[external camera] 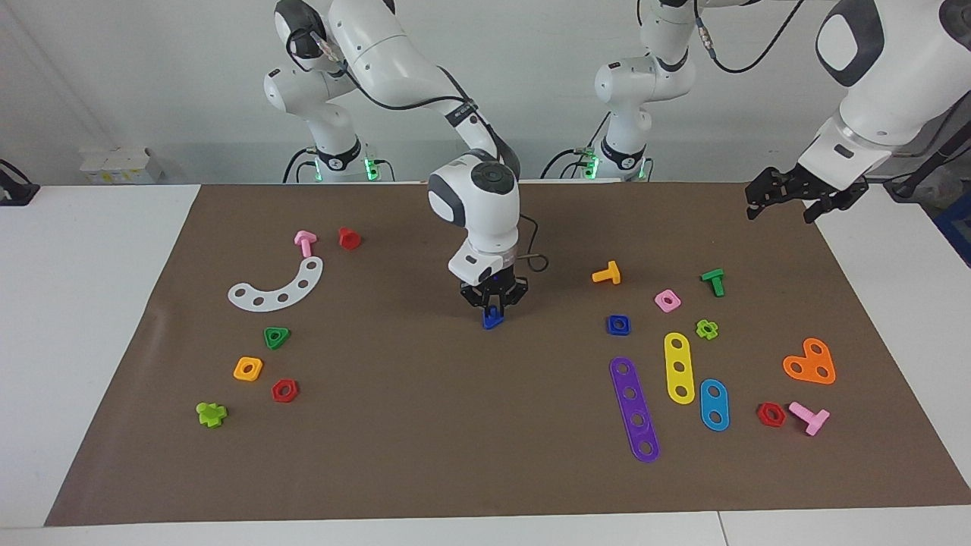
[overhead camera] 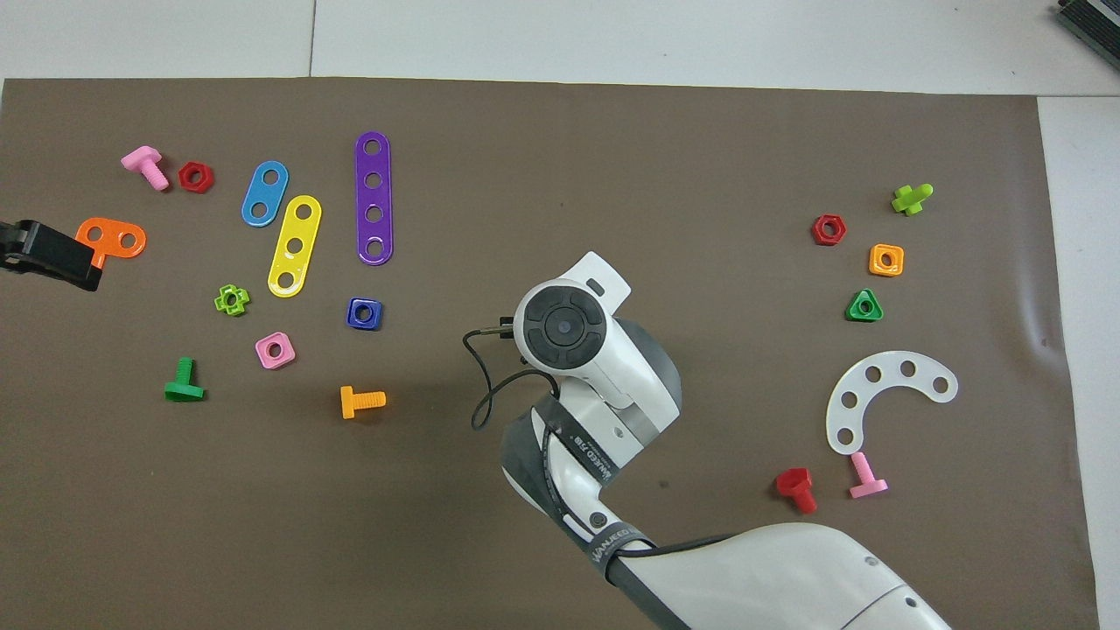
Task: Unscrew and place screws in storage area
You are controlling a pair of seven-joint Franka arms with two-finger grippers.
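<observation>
right gripper (external camera: 493, 306) clamped on small blue triangular-head plastic bolt (external camera: 491, 321) mid brown mat (external camera: 455, 455), left gripper (external camera: 789, 196) raised with fingers apart over the mat's edge at the left arm's end of the bench, holding nothing

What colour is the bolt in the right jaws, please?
Blue bolt; the facing view shows it best.

surface (external camera: 98, 318): white, brown mat (external camera: 455, 425) over it | right arm's end: white curved strip (external camera: 278, 287), green triangle nut (external camera: 276, 337), orange square nut (external camera: 248, 368), red hexagon nut (external camera: 284, 390) | middle: blue bolt (external camera: 492, 319) | left arm's end: purple strip (external camera: 634, 409), yellow strip (external camera: 679, 368), blue strip (external camera: 714, 404)
</observation>
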